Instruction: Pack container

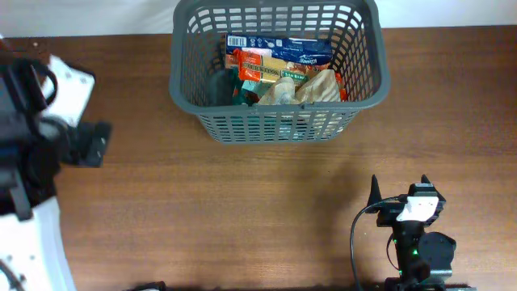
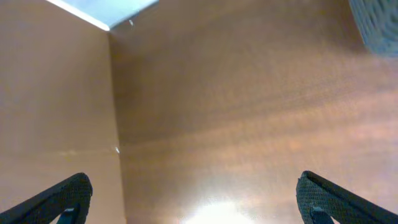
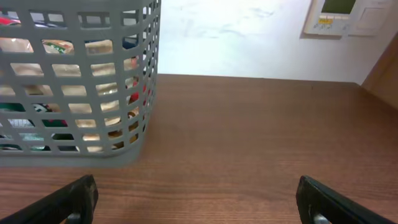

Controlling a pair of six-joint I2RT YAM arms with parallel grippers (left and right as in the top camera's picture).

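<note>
The container [image 1: 202,89], a large grey slotted basket, stands at the far middle of the wooden table. Several food packets lie inside it: a blue one [image 1: 279,46], a red-orange one [image 1: 257,66] and crumpled beige ones [image 1: 311,87]. My right gripper [image 1: 400,187] sits near the front right, well short of the basket, open with nothing between its fingers. In the right wrist view the container [image 3: 74,81] fills the upper left, beyond the open gripper [image 3: 199,202]. My left gripper [image 1: 95,144] hangs at the far left, open and empty [image 2: 196,202]. One corner of the container [image 2: 379,25] shows in the left wrist view.
Bare brown table [image 1: 258,210] stretches between both arms and the basket. Behind the table is a white wall with a control panel [image 3: 348,15]. A lighter brown surface [image 2: 56,93] borders the table on the left in the left wrist view.
</note>
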